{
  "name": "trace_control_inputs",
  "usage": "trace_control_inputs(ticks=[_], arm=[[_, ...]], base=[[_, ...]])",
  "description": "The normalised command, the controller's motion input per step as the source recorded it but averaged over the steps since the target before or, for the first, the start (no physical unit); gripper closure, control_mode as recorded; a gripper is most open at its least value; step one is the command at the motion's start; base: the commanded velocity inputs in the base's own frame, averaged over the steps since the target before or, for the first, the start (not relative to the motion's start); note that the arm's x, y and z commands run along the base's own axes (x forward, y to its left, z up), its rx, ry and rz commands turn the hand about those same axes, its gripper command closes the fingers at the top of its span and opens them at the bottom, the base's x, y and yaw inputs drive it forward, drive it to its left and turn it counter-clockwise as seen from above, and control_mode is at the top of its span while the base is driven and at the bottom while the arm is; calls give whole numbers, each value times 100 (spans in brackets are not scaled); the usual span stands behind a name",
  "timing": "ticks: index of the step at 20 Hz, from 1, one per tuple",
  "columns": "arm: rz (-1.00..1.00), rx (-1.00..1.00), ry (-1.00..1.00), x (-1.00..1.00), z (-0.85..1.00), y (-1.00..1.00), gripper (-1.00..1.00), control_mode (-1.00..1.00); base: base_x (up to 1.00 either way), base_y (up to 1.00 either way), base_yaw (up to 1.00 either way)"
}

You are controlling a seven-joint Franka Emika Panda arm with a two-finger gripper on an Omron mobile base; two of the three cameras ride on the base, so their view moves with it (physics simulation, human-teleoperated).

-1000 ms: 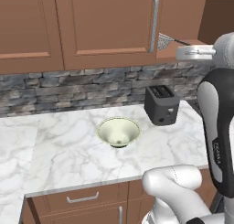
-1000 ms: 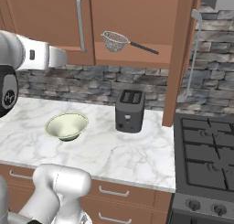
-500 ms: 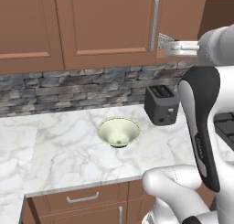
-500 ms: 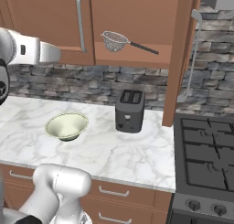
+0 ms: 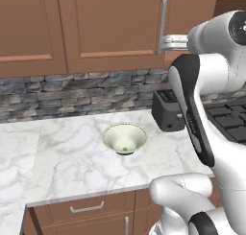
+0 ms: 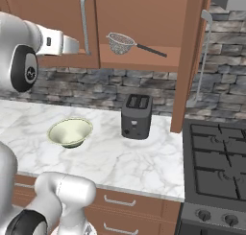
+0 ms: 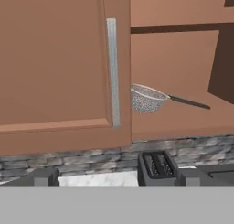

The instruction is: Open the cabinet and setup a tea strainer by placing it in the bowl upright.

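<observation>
Strainer (image 6: 120, 42) sits on cabinet (image 6: 144, 18) shelf in right base view, right door swung open, handle pointing right; toaster (image 6: 136, 115) below, bowl (image 6: 70, 132) on surface (image 6: 120, 157) left of it. Left base view: bowl mid-surface, arm up near door handle (image 5: 163, 23). Hand view: strainer just right of closed left door's handle; pincer fingers spread wide, nothing held.

The bowl (image 5: 125, 138) sits upright on the marble counter (image 5: 62, 157), left of the black toaster (image 5: 168, 110); above the bowl hangs the cabinet (image 5: 110, 28), its silver handle (image 5: 163, 23) beside the arm.
</observation>
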Motion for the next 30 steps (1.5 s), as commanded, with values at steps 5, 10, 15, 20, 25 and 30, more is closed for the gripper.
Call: trace_control_inputs(ticks=[5, 10, 15, 20, 25, 30], arm=[[0, 2, 17, 84, 0, -15, -100, -100], [0, 0, 19, 68, 0, -25, -100, -100], [0, 0, 3, 58, 0, -2, -100, -100], [0, 0, -2, 45, 0, 4, -100, -100], [0, 0, -3, 47, 0, 4, -100, -100], [0, 0, -5, 49, 0, 5, -100, -100]], base=[[0, 0, 0], [0, 0, 0], [0, 0, 0], [0, 0, 0], [0, 0, 0], [0, 0, 0]])
